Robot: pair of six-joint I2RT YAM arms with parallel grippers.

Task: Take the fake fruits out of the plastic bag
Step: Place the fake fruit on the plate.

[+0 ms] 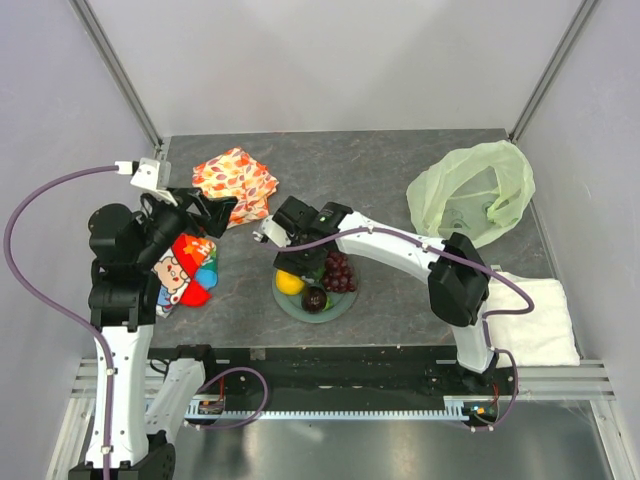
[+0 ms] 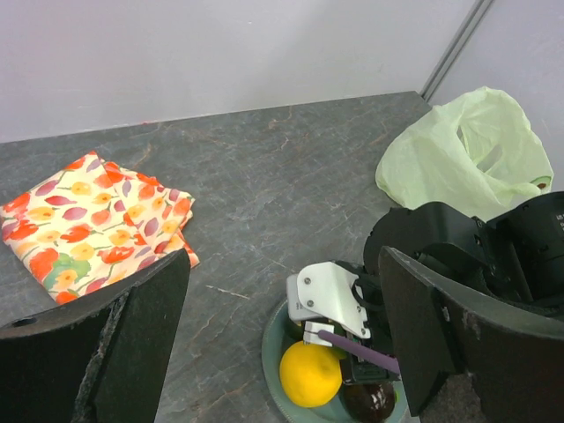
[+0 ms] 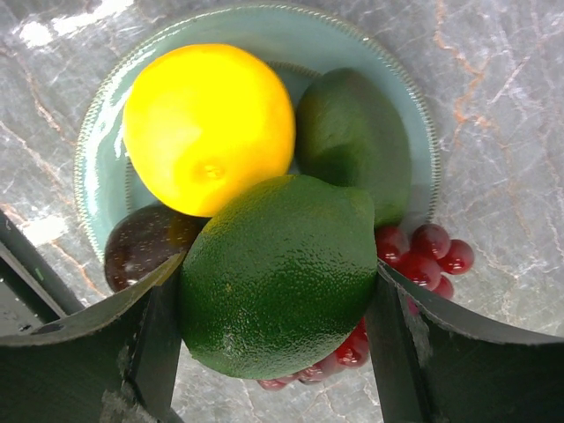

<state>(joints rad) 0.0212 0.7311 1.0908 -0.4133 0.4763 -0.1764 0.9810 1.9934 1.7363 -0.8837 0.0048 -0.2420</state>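
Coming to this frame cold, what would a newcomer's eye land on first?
The big green lime clamped in the right pincer fills the right wrist view. It hangs over a teal plate holding a yellow-orange fruit, a dark green fruit, red grapes and a dark round fruit. Next comes the pale green plastic bag, lying at the far right of the table, apart from the plate.
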